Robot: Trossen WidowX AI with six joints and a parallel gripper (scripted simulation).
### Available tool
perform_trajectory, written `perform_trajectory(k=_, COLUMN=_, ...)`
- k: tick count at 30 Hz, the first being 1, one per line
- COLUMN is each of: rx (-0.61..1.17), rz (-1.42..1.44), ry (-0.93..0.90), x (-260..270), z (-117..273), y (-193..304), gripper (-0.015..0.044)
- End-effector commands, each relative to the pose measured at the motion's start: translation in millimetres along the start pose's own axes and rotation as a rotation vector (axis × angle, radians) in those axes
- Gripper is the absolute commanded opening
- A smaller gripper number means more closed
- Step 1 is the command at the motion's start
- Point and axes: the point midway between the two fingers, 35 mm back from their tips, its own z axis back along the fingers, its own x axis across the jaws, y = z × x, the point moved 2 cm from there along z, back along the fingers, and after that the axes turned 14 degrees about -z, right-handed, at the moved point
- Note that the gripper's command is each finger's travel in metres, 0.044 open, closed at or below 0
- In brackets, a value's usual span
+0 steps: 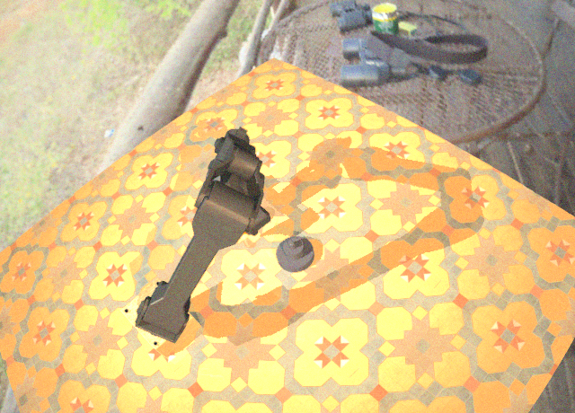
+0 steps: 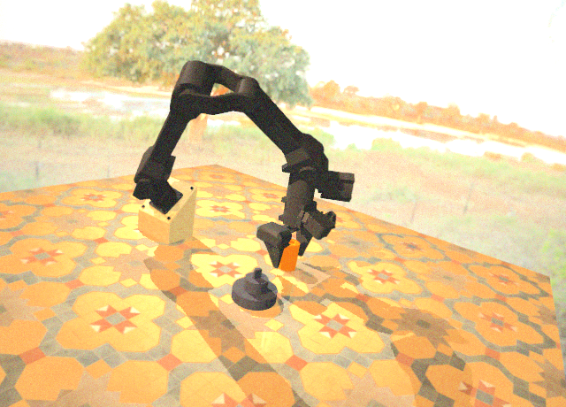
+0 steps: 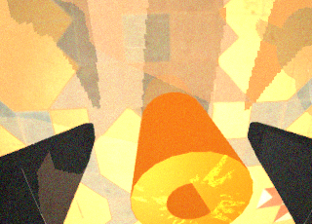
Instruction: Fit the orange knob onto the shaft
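Note:
The orange knob (image 2: pixel 289 258) (image 3: pixel 180 131) stands upright on the table; the top view does not show it, behind the arm. Its D-shaped hole (image 3: pixel 186 203) faces up, with the flat side toward the right in the wrist view. My gripper (image 2: pixel 288 260) (image 3: pixel 174 130) is open, lowered around the knob with one finger on each side. In the wrist view a gap shows between the knob and each finger, wider on the left. The dark round pedestal (image 1: pixel 294 258) (image 2: pixel 253 297) stands close by, its shaft (image 2: pixel 258 273) bare and upright. The shaft's flat side cannot be made out.
The patterned table top (image 1: pixel 331 348) (image 2: pixel 114 320) carries the arm's base block (image 2: pixel 180 219), left of the pedestal in the exterior view. Shadows of the arm cross the pattern. A mesh table (image 1: pixel 501 98) with binoculars, a can and a strap lies beyond the far edge.

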Motion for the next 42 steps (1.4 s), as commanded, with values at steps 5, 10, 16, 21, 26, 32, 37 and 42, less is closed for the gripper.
perform_trajectory(k=5, rx=-0.003, rz=0.009, ry=0.007, x=-1, z=-4, y=1, gripper=0.0309)
perform_trajectory(k=10, rx=-0.003, rz=0.009, ry=0.007, x=-1, z=-4, y=1, gripper=0.0178)
perform_trajectory(k=16, rx=-0.003, rz=0.009, ry=0.007, x=-1, z=-4, y=1, gripper=0.0138)
perform_trajectory(k=21, rx=-0.003, rz=0.01, ry=0.005, x=1, z=3, y=0, gripper=0.0026)
perform_trajectory(k=26, rx=-0.002, rz=0.011, ry=0.001, x=7, z=31, y=-4, gripper=0.0)
perform_trajectory(k=32, rx=-0.001, rz=0.011, ry=-0.002, x=11, z=66, y=-5, gripper=0.0)
perform_trajectory(k=37, rx=0.0, rz=0.011, ry=-0.001, x=13, z=97, y=-4, gripper=0.0)
perform_trajectory(k=42, rx=0.0, rz=0.011, ry=0.001, x=11, z=127, y=0, gripper=0.0)
